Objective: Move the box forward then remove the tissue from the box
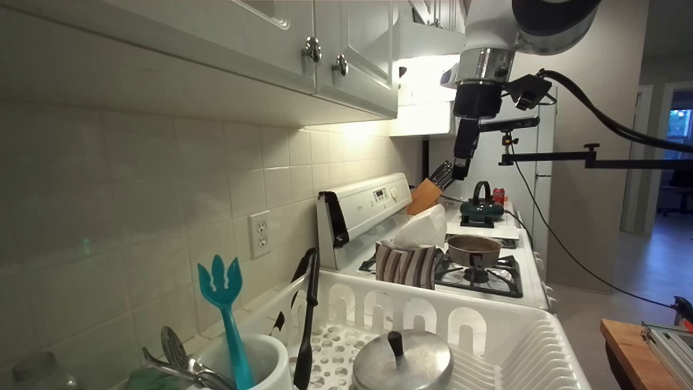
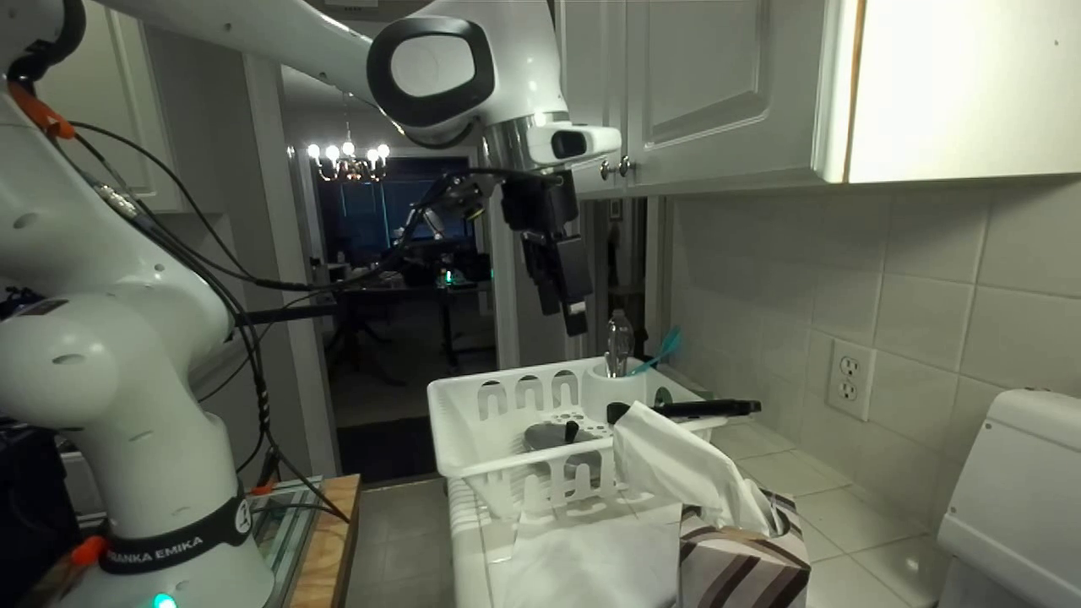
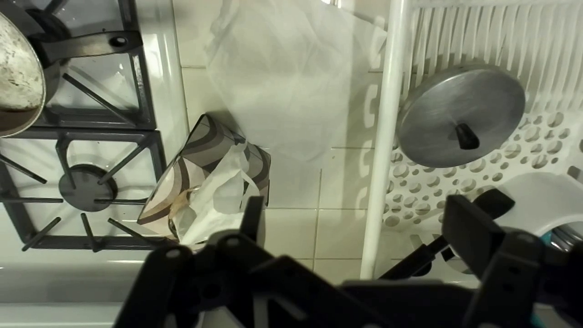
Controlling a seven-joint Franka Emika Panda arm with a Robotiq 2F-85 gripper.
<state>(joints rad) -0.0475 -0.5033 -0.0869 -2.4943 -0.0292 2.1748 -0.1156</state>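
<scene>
tiled counter [image 3: 291, 232]: pale squares between the stove [image 3: 164, 82] and the white dish rack [image 3: 383, 136], under white cabinets [image 2: 701, 67].
striped box [image 3: 189, 171]: standing on the counter just beside the stove, turned at an angle; whether it overlaps the stove's edge we cannot tell.
standing tissue [image 3: 214, 205]: white and crumpled, rising well out of the box.
loose sheet [image 3: 282, 100]: spread on the tiles just beside the box and near the rack; we take it for the removed tissue.
gripper [image 3: 353, 205]: jaws wide apart, holding nothing, hanging above the counter and well apart from the box.
tissue removal: the step in hand, we judge, and close to finished, with one sheet out; whether the box stands as far forward as wanted we cannot say.
next reach: if one sheet is enough, we need only back the gripper away; if the standing tissue is wanted too, we should come over the box, pinch the crest and lift gently.
</scene>
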